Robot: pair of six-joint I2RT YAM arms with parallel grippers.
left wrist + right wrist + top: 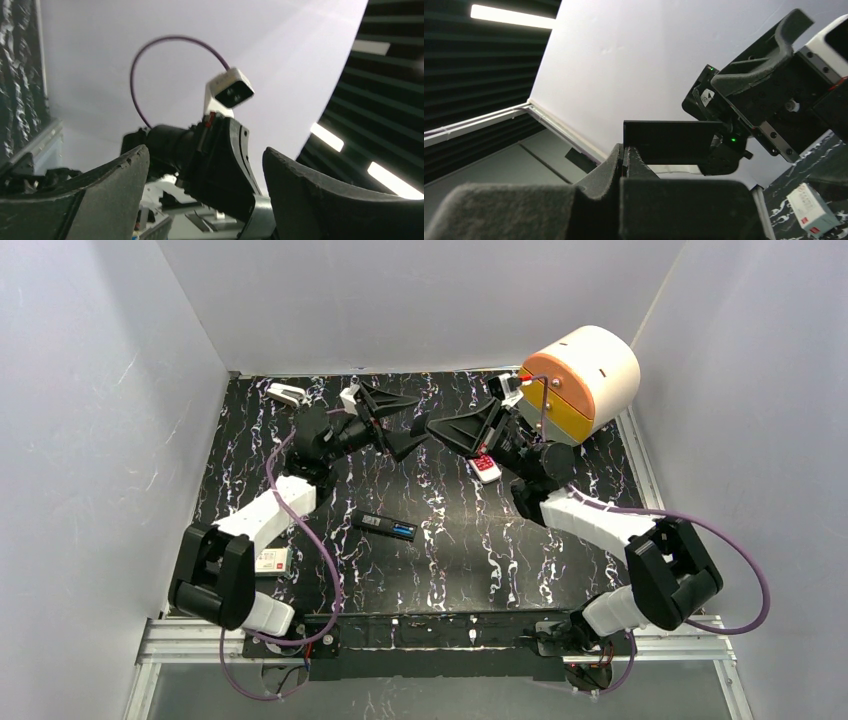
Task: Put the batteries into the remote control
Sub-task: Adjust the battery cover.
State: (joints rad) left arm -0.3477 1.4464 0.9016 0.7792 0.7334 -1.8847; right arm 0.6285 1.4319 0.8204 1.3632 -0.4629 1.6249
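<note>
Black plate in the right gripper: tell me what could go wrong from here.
1. The black flat rectangular plate is pinched only by one edge in the shut right gripper, held off the black marbled table; it may slip and drop during a handover.
2. The open left gripper faces it nose to nose, so fingers may collide.

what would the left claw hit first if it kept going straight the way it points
Most likely the right claw, which faces the open left claw tip to tip. The thin black plate it grips may come first; depth is unclear.
</note>
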